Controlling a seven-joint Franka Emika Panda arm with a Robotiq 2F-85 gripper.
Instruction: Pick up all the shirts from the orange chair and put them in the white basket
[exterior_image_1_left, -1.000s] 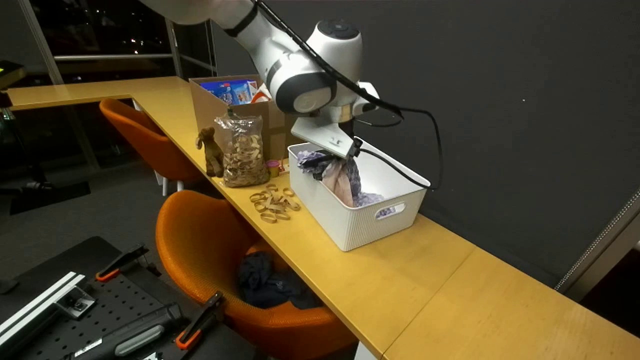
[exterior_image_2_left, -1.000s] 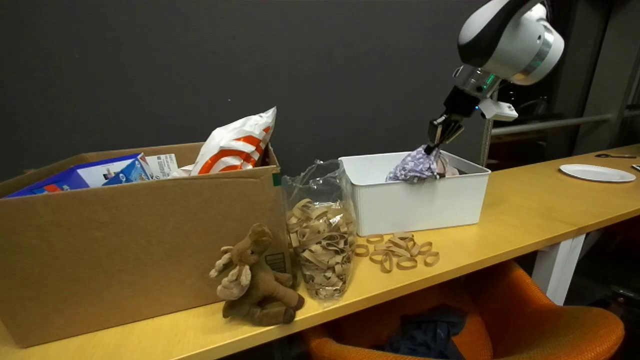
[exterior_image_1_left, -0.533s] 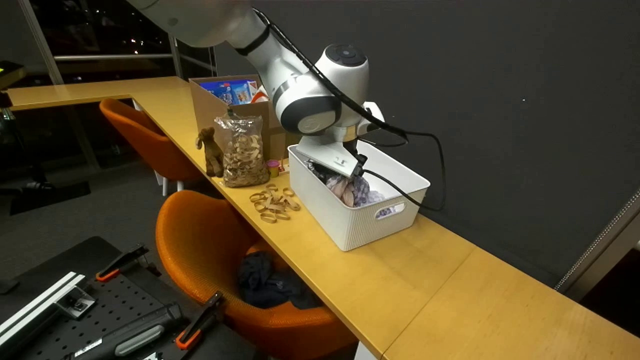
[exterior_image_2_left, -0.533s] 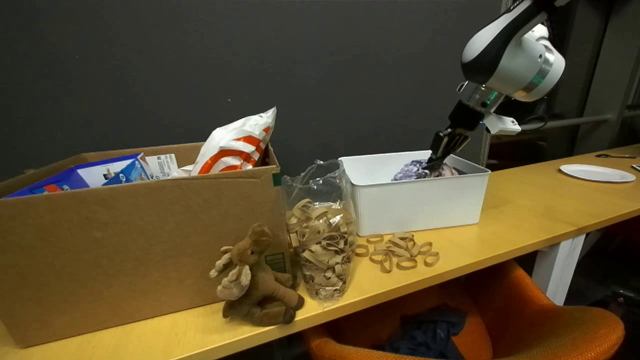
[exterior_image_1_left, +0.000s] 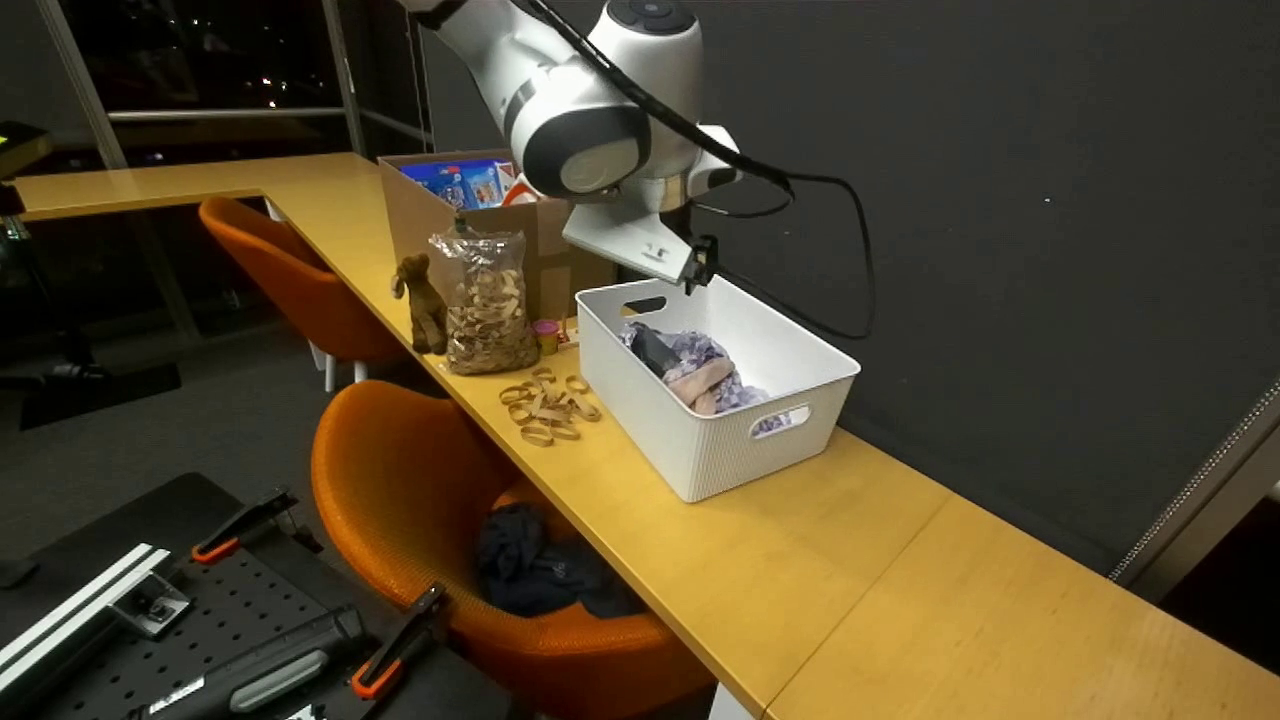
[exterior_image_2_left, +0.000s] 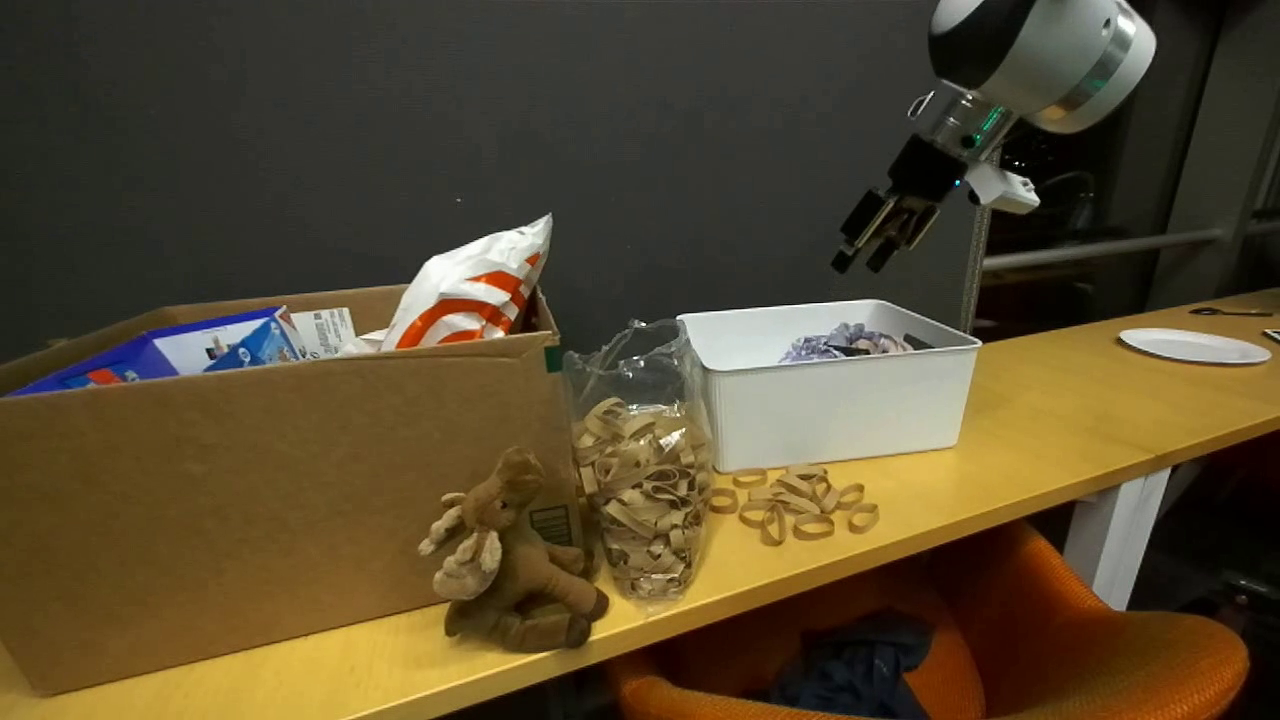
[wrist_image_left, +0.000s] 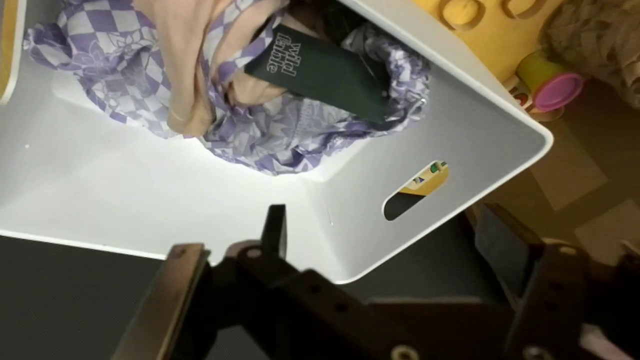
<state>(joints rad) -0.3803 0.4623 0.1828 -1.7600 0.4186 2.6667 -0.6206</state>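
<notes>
The white basket (exterior_image_1_left: 650, 430) stands on the table. Inside it lies a crumpled purple-and-white checked shirt (wrist_image_left: 290, 135) with peach fabric (wrist_image_left: 185, 60) and a dark green tag (wrist_image_left: 320, 75). Dark navy clothing (exterior_image_1_left: 540, 570), heaped so that separate pieces cannot be told, rests on the seat of the orange chair (exterior_image_1_left: 390, 470), partly hidden by the table edge; both exterior views show it. My gripper (exterior_image_2_left: 860, 264) hangs above the basket, fingers spread, nothing between them. In the wrist view the jaws stand wide apart over the basket's corner.
Beside the basket are loose tan loops (exterior_image_2_left: 800, 505), a clear bag (exterior_image_2_left: 645, 500) of more loops, a stuffed moose (exterior_image_2_left: 520, 570) and a large cardboard box (exterior_image_2_left: 300, 500). A white plate (exterior_image_2_left: 1195, 346) lies farther along. A black bench with clamps (exterior_image_1_left: 390, 650) adjoins the chair.
The gripper went down into the basket with the checked shirt, let it go and rose clear with its fingers apart. The shirt now lies lower, inside the basket. The navy clothing has not moved.
</notes>
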